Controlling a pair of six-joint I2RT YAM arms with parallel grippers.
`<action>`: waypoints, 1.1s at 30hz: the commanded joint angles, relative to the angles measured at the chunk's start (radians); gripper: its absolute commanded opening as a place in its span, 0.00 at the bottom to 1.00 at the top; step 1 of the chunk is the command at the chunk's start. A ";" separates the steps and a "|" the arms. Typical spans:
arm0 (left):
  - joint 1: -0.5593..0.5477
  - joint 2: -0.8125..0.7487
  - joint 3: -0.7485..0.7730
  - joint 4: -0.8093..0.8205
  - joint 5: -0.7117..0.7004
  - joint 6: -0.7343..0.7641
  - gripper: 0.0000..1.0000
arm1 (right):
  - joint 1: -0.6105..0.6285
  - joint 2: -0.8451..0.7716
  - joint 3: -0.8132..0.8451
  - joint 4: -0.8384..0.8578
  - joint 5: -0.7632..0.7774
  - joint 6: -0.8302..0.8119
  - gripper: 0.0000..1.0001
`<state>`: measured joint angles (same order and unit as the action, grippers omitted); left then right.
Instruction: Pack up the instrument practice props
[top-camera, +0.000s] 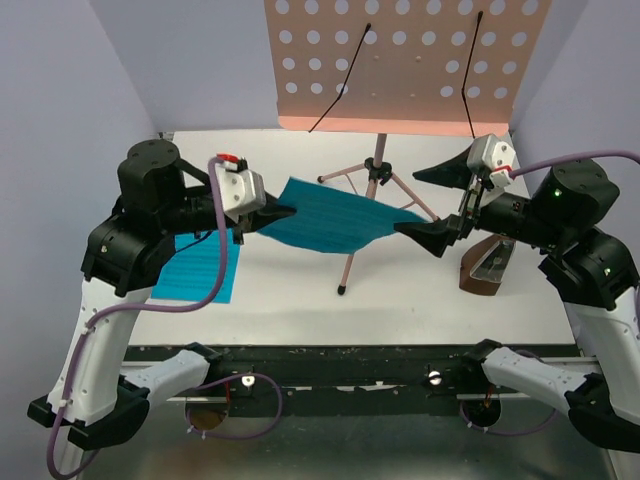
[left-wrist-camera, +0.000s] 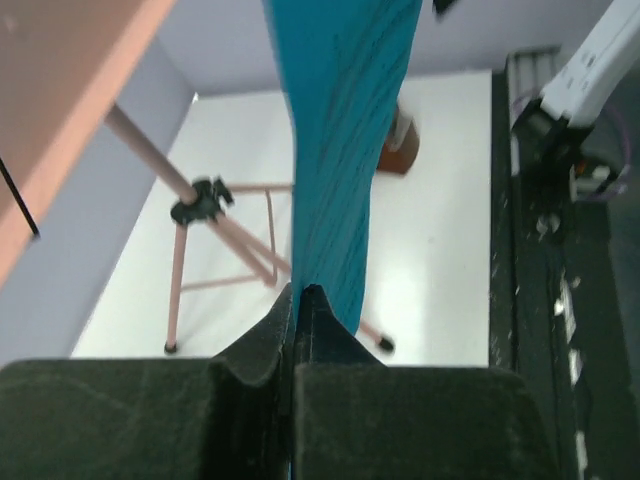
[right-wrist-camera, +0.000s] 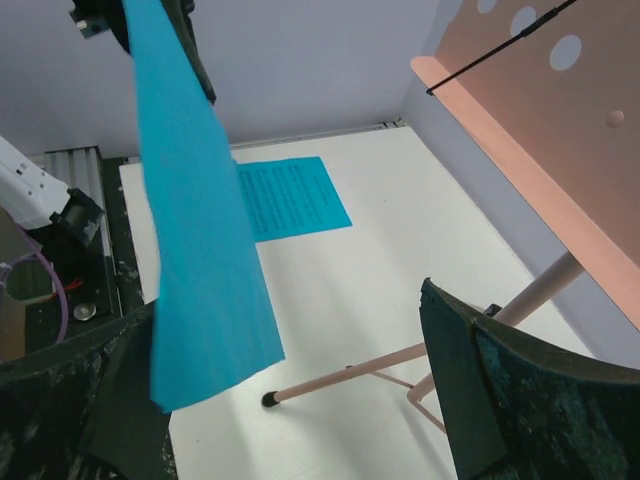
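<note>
1. Blue paper sheet (top-camera: 335, 220) could slip or snag, we think: only one end is held, and it hangs over the legs of the pink music stand (top-camera: 392, 85).
2. Our left gripper (top-camera: 287, 213) pinches its edge tight. Our right gripper (top-camera: 408, 201) gapes wide, holding nothing; the sheet's other end is just beside its lower finger.
3. Farther out, a second blue sheet (top-camera: 195, 272) lies on the table (top-camera: 400, 300); the brown block (top-camera: 488, 268) sits by our right arm.

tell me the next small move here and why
Probably draw the right gripper back from the blue sheet: its jaws stand open at one end of the sheet, while the left gripper is shut on the other end and holds it up alone.
</note>
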<state>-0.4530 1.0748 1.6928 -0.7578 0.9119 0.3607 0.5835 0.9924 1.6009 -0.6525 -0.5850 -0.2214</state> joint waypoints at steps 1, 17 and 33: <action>0.019 -0.048 -0.105 -0.438 -0.126 0.324 0.00 | 0.007 -0.031 -0.032 -0.001 0.060 -0.009 1.00; 0.250 0.328 -0.119 -0.587 -0.364 0.058 0.00 | 0.007 0.069 0.060 0.025 0.221 -0.047 1.00; 0.596 0.869 0.146 -0.508 -0.695 -0.028 0.00 | 0.004 0.084 -0.001 0.111 0.274 -0.111 1.00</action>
<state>0.0868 1.8755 1.7473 -1.2942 0.3546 0.3561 0.5835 1.0668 1.6020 -0.5735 -0.3508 -0.3008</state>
